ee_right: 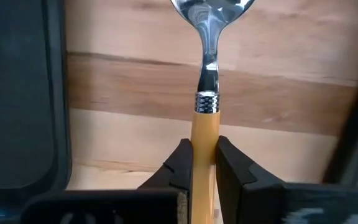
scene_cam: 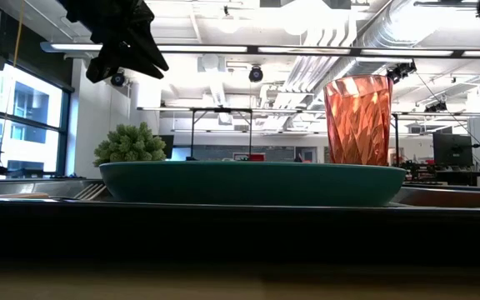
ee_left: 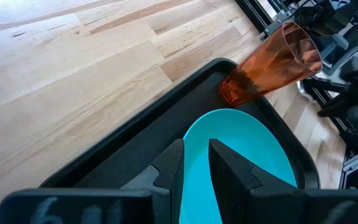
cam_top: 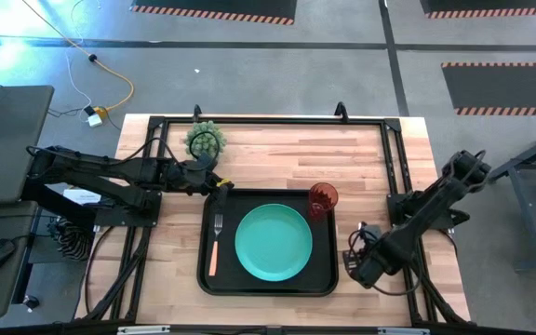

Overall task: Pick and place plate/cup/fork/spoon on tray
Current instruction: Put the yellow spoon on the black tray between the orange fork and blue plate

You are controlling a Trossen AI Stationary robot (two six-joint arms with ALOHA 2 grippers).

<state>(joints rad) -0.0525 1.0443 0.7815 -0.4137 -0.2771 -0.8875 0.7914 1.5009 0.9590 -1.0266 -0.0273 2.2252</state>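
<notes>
The right gripper (ee_right: pixel 202 163) is clamped on the spoon (ee_right: pixel 206 74) handle — lift straight, carry left, set it on the tray (cam_top: pixel 328 279) right of the plate (cam_top: pixel 273 242). Left gripper (ee_left: pixel 194 168), fingers slightly apart, waits.

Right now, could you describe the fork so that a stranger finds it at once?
Find the black tray in the middle of the wooden table. The green plate lies at its centre, and the fork lies flat on the tray beside the plate, toward the left arm. It alone there has silver tines and an orange handle.
</notes>
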